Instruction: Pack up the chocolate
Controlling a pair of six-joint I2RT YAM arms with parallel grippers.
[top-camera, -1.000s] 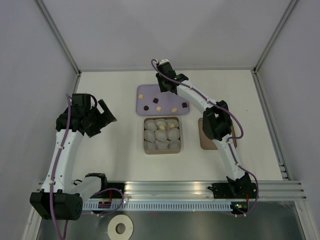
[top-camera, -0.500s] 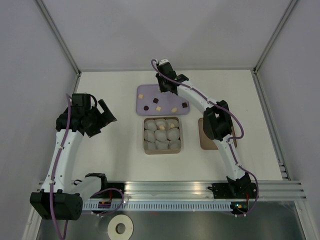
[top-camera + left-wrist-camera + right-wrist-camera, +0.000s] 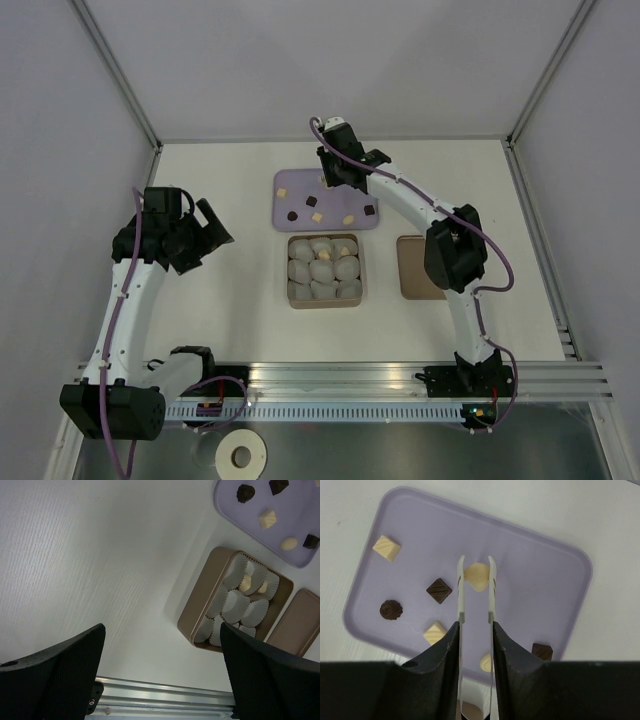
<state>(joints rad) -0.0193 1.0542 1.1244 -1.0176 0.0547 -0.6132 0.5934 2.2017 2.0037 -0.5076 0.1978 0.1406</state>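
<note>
- My left gripper [image 3: 161, 627] hangs over the left part of the table [image 3: 100, 555]. Its wrist view cuts both dark fingers off at the bottom edge. The parts that show stand wide apart over the white surface.
- In the tan box [image 3: 197, 607], at the middle of the table, two cream pieces sit sunk in the white paper cups [image 3: 235, 605]. They are half hidden by the crinkled walls, and I cannot make out what the other cups hold.
- In the right wrist view my own dark housing covers the near rim of the lavender tray [image 3: 535, 590] and part of one cream piece there.
- The tray lies just behind the box. The flat brown lid [image 3: 415, 267] lies beside the box on its right, under my right forearm.
- Most of the chocolate [image 3: 439, 590] is scattered on the tray. To the left of my fingers are a cream square, a dark square, a dark fluted round and another cream square. A dark square lies near the tray's right corner.
- My right gripper [image 3: 475, 560] is over the tray, its thin white fingers [image 3: 460, 595] a narrow gap apart.
- The rounded cream piece [image 3: 476, 577] lies between their tips and fills the gap from blade to blade. I cannot tell whether they pinch it or only flank it.
</note>
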